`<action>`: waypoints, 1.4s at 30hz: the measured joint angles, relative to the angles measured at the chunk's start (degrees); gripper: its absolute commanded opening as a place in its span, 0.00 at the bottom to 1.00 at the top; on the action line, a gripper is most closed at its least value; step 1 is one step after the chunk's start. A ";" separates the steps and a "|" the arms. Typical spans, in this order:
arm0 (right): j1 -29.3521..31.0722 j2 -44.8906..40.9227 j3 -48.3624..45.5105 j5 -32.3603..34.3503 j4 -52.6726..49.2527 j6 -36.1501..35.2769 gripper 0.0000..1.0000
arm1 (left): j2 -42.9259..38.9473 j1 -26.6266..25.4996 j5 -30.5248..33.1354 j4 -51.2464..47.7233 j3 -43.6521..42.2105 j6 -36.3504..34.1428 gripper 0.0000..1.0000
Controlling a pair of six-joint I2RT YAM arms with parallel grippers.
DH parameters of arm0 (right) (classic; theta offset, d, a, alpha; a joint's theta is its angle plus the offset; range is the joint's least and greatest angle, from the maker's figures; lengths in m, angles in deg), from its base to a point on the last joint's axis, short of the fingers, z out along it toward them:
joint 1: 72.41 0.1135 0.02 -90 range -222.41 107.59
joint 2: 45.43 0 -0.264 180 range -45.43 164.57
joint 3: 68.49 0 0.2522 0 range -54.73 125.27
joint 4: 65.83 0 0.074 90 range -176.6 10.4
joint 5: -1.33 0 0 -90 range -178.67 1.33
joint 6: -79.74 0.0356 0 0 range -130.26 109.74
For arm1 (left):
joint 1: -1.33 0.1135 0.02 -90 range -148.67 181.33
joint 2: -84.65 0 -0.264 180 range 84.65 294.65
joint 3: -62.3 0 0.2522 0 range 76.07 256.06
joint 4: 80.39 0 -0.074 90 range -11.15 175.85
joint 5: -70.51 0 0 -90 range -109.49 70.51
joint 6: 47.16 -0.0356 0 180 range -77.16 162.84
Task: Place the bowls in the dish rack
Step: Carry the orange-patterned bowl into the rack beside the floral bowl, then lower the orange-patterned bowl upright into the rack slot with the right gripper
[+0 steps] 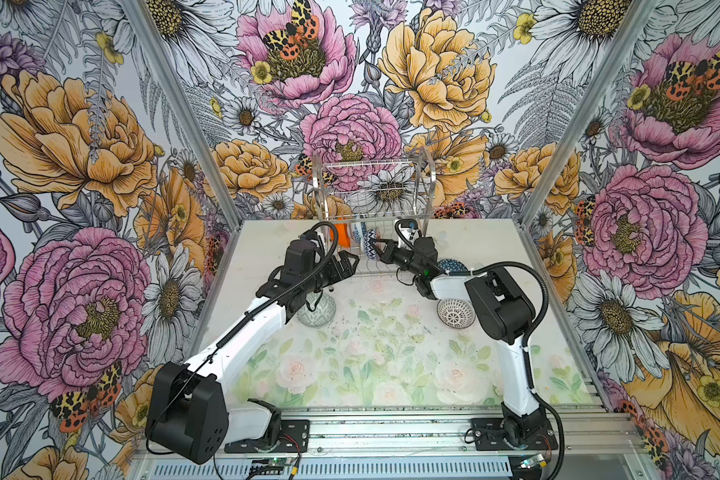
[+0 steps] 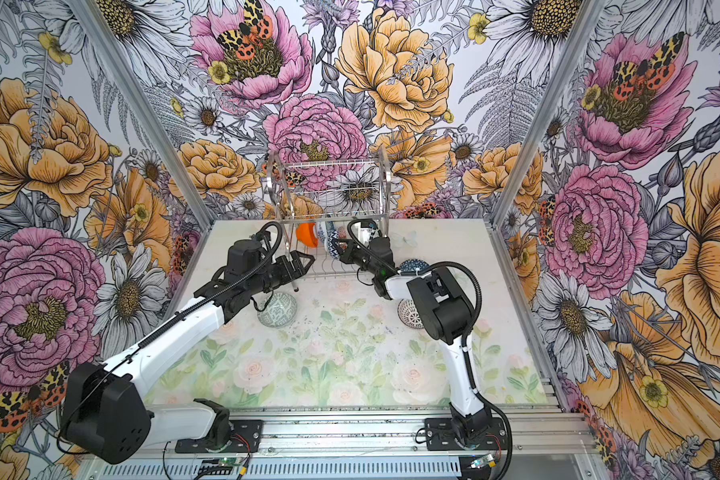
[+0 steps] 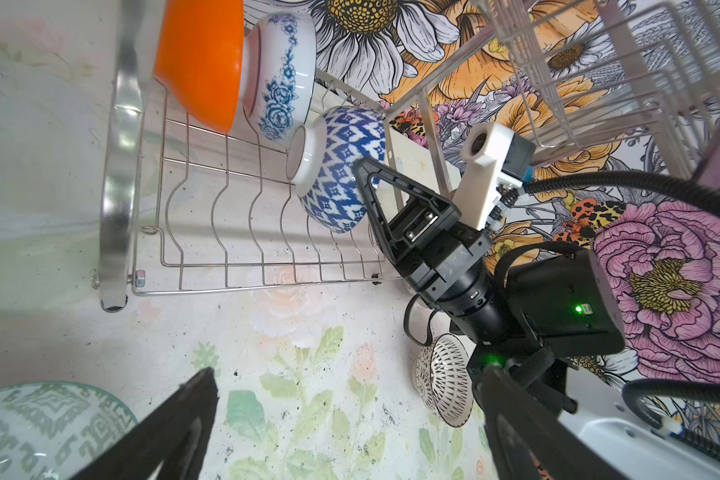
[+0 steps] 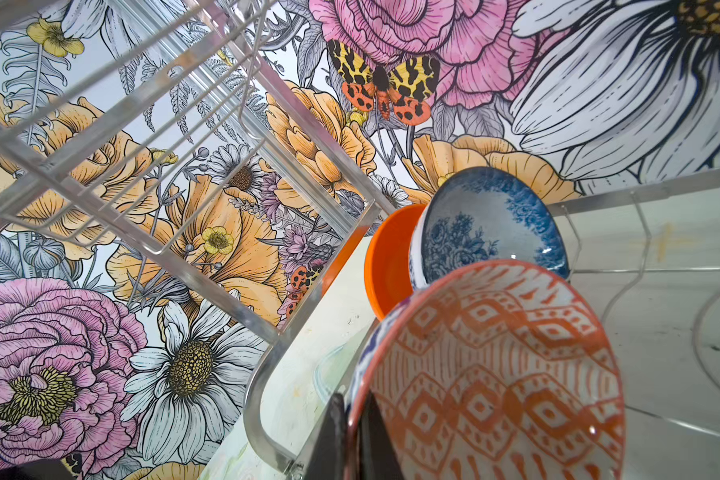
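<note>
Noted the grey-green bowl (image 1: 316, 311) on the table (image 1: 391, 340), nearly under the left gripper (image 1: 348, 264), jaws wide and empty. Farther back, saw the right gripper (image 1: 378, 248) pinched on the rim of the blue-white bowl (image 3: 337, 178), stood on edge in the dish rack (image 3: 119, 187) lower tier, just beside the floral bowl (image 3: 279, 70).

Pale floral table (image 1: 371, 353), dish rack (image 1: 375, 191) at its far edge, grey-green bowl (image 1: 316, 311), black-white bowl (image 1: 456, 313), dark blue bowl (image 1: 454, 266)
</note>
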 measured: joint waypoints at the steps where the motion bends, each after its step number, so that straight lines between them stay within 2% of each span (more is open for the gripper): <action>1: 0.00 0.00 -0.15 0.02 0.20 0.00 0.00 | 0.00 0.00 0.00 0.00 0.00 0.00 0.99; 22: -2.05 -0.63 -3.26 1.70 4.68 1.36 0.00 | 0.00 0.33 -0.02 -0.02 0.00 0.00 0.99; 34: -2.51 2.67 5.18 2.43 2.34 3.63 0.00 | 0.00 0.33 -0.02 -0.02 0.00 -0.02 0.99; 42: -2.78 3.96 5.68 4.50 1.44 4.92 0.00 | 0.00 0.33 -0.07 -0.02 0.00 -0.02 0.99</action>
